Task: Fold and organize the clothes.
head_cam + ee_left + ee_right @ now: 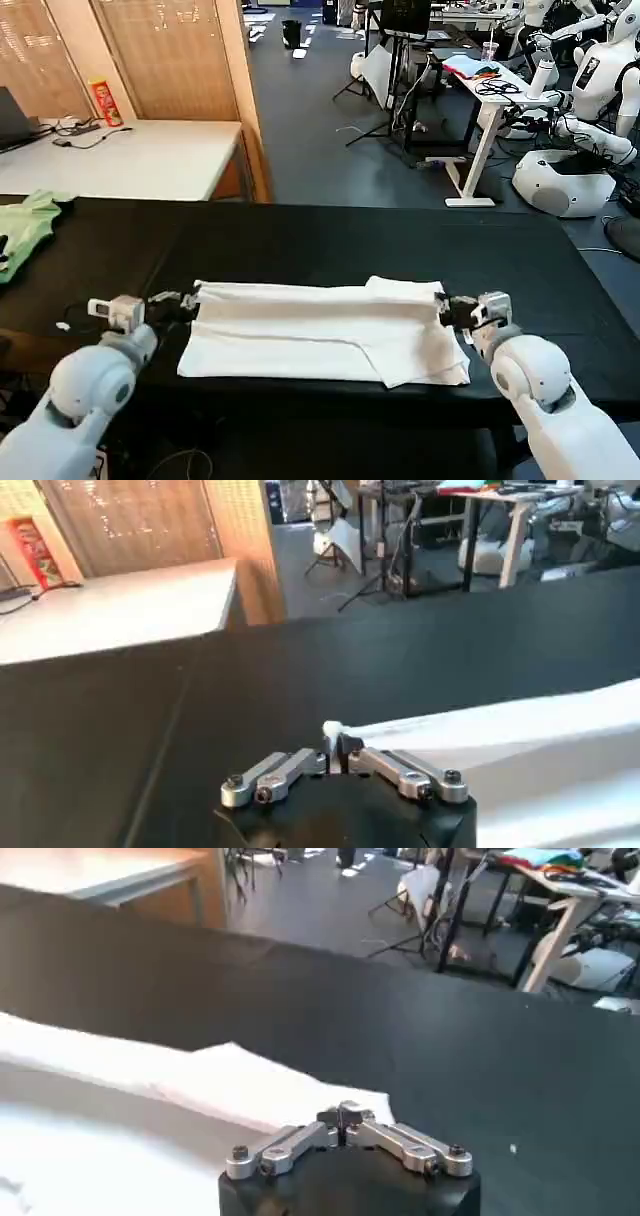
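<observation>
The white T-shirt [320, 330] lies folded lengthwise into a long band on the black table [330, 245], its far edge doubled over toward me. My left gripper [192, 300] is shut on the shirt's left end, pinching a corner of white cloth [333, 730] between its fingertips. At the shirt's right end, my right gripper [445, 308] is shut on the folded edge [290, 1103]. In the left wrist view my left gripper [336, 748] has its jaws closed on the cloth. In the right wrist view my right gripper [342, 1116] is closed at the cloth's edge. No print shows on the shirt.
A light green garment [25, 225] lies at the table's far left. A white desk [130, 155] with a red can [104, 101] stands behind. Other robots and a white table [500, 95] occupy the room at the back right. The black table beyond the shirt is bare.
</observation>
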